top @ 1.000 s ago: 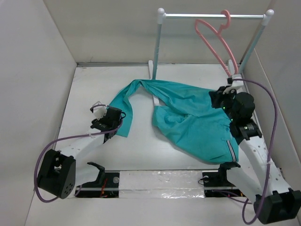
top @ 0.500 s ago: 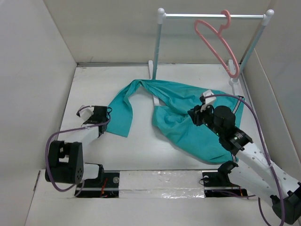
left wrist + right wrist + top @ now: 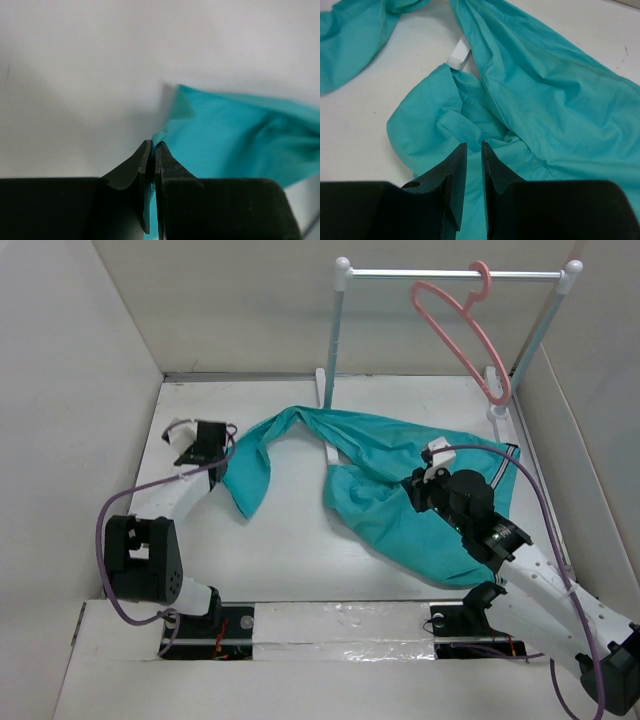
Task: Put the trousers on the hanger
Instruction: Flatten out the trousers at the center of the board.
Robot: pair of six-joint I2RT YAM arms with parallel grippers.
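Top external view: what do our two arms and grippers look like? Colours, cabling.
Left arm and right arm: white link shells, black joint housings and black base blocks. A purple cable loops loosely along each. Left gripper and right gripper are black, with tapered wedge-shaped fingers.

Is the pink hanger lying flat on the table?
No, the hanger hangs by its hook from the white rail.
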